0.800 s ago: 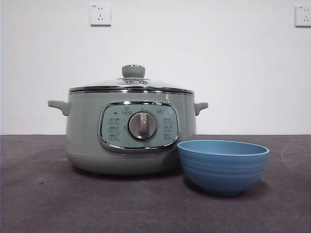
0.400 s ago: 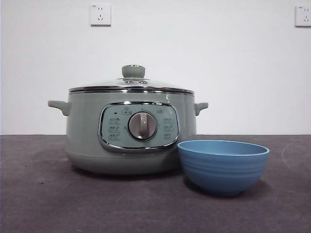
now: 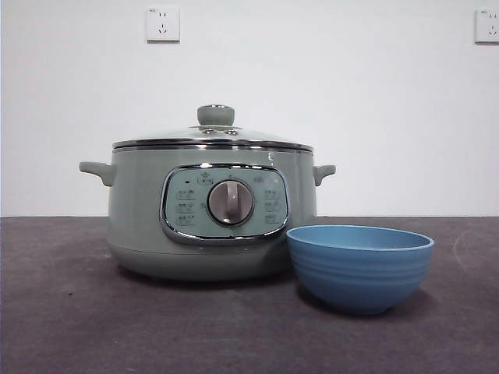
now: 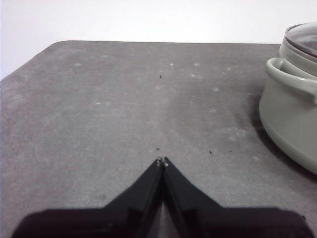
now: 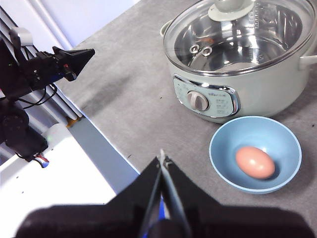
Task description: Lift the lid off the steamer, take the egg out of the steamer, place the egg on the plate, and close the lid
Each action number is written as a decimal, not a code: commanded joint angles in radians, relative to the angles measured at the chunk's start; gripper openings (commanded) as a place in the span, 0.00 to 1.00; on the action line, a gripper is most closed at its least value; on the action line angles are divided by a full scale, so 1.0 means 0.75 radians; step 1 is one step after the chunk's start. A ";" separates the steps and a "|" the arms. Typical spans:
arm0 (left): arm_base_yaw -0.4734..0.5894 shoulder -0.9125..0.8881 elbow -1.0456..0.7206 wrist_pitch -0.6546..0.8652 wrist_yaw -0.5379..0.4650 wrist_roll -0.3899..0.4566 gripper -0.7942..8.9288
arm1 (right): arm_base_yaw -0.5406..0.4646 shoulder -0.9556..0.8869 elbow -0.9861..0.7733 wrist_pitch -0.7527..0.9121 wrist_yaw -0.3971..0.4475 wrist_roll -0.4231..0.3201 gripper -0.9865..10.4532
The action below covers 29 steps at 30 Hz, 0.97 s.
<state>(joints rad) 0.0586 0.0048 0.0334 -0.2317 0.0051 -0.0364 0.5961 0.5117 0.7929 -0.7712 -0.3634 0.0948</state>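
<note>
The sage-green steamer stands on the table with its glass lid closed on top. It also shows in the right wrist view and at the edge of the left wrist view. The blue plate sits in front of it to the right. The brown egg lies inside the plate. My left gripper is shut and empty over bare table beside the steamer. My right gripper is shut and empty, held high above the table's front edge.
The other arm shows at the side in the right wrist view, over the table's edge. Two wall sockets are on the white wall behind. The grey table stretches wide beside the steamer.
The front view has shifted very slightly; the steamer, lid and plate have not moved.
</note>
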 commanded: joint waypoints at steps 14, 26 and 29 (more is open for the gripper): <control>0.007 -0.004 -0.019 0.008 -0.001 -0.027 0.08 | 0.003 -0.002 0.005 0.002 0.003 0.013 0.09; 0.007 -0.004 -0.019 0.008 -0.001 -0.027 0.08 | -0.001 -0.005 0.005 0.006 0.019 -0.034 0.09; 0.007 -0.004 -0.019 0.008 -0.001 -0.027 0.08 | -0.050 -0.039 0.004 0.013 0.093 -0.106 0.09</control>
<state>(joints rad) 0.0589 0.0048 0.0334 -0.2310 0.0044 -0.0532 0.5682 0.4931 0.7929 -0.7692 -0.3058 0.0525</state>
